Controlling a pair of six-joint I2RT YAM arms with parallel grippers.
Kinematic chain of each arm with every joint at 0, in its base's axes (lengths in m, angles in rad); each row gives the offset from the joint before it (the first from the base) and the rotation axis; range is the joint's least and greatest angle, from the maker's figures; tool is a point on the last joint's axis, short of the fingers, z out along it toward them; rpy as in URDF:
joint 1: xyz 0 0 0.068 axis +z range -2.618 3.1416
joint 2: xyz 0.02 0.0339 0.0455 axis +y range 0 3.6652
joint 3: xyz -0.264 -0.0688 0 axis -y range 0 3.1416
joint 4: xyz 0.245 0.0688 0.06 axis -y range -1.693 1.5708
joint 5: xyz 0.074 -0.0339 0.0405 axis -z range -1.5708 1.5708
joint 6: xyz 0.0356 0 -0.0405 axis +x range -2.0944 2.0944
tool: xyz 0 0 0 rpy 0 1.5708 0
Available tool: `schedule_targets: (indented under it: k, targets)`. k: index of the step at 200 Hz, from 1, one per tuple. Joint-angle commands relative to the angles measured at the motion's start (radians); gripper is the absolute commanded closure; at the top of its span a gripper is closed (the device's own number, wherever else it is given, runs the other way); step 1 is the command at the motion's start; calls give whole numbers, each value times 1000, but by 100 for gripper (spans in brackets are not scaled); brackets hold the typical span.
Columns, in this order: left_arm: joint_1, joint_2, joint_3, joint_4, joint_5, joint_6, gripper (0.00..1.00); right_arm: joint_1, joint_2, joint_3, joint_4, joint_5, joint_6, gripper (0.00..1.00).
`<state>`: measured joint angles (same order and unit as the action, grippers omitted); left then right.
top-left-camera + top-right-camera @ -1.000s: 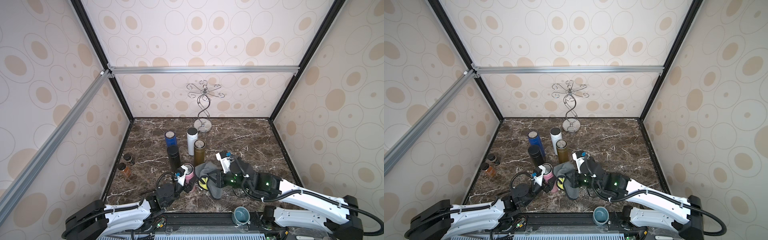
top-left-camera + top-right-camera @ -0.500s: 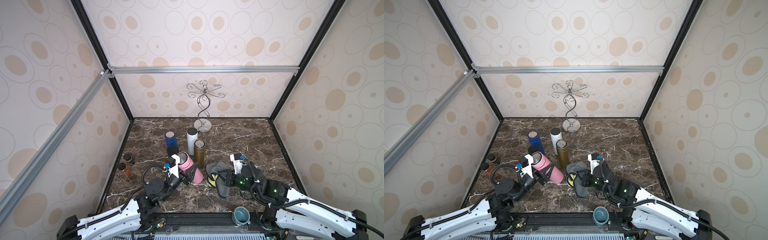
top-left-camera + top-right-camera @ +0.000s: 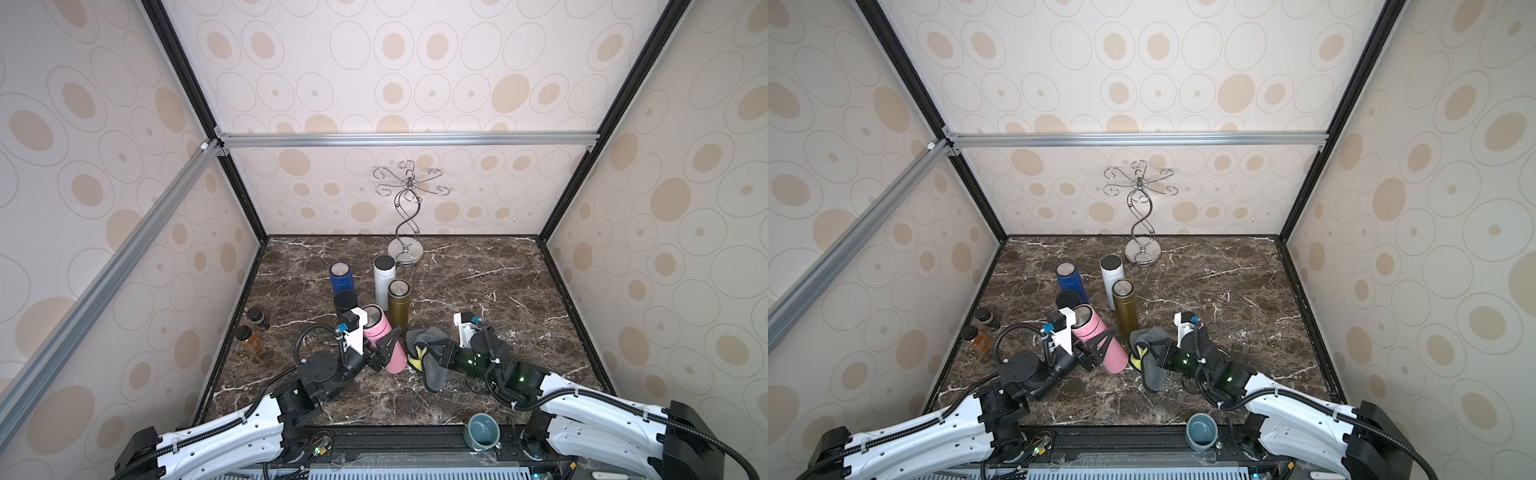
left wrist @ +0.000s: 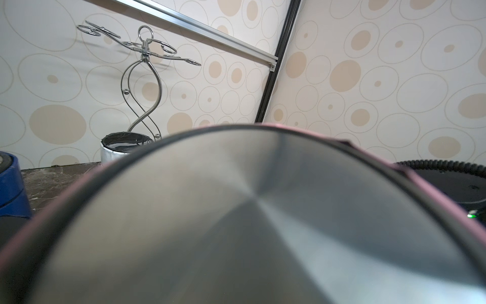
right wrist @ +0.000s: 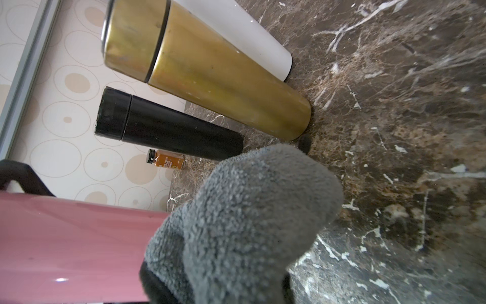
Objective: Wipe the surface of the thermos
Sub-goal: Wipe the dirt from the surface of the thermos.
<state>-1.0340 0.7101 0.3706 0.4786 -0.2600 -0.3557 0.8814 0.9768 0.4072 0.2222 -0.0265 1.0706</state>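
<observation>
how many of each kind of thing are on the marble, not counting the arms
thermoses: 5 (blue thermos, white thermos, gold thermos, black thermos, pink thermos)
small jars: 2
grey cloth: 1
wire stand: 1
teal mug, at the front edge: 1
total: 10

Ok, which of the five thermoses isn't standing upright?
The pink thermos: it leans tilted in the left gripper, while the blue, white, gold and black ones stand upright.
</observation>
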Motion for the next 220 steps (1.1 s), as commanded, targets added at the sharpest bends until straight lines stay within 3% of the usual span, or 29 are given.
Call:
schedule_targets:
  k: [1,31,71,86,139,175,197,220]
  targets:
    - [3,-28,27,93,-26,-36,100,-5,53,-51,178,2,161,100]
    - [3,-49,5,140,-41,-57,100,-6,169,-77,364,-37,219,100]
    - [3,-79,-46,215,-61,-139,100,-6,320,-147,805,-43,332,100]
    - [3,-93,-66,228,-78,-167,100,-7,345,-143,892,-44,357,100]
    - [3,-139,-174,328,-142,-259,100,2,397,-74,974,-133,423,100]
    - [2,-124,-185,393,-156,-264,100,31,433,-92,1003,-98,453,100]
    - [2,-137,-167,379,-152,-248,100,29,381,-166,992,-11,455,100]
    - [3,-159,-155,369,-171,-222,100,27,272,-169,825,-35,423,100]
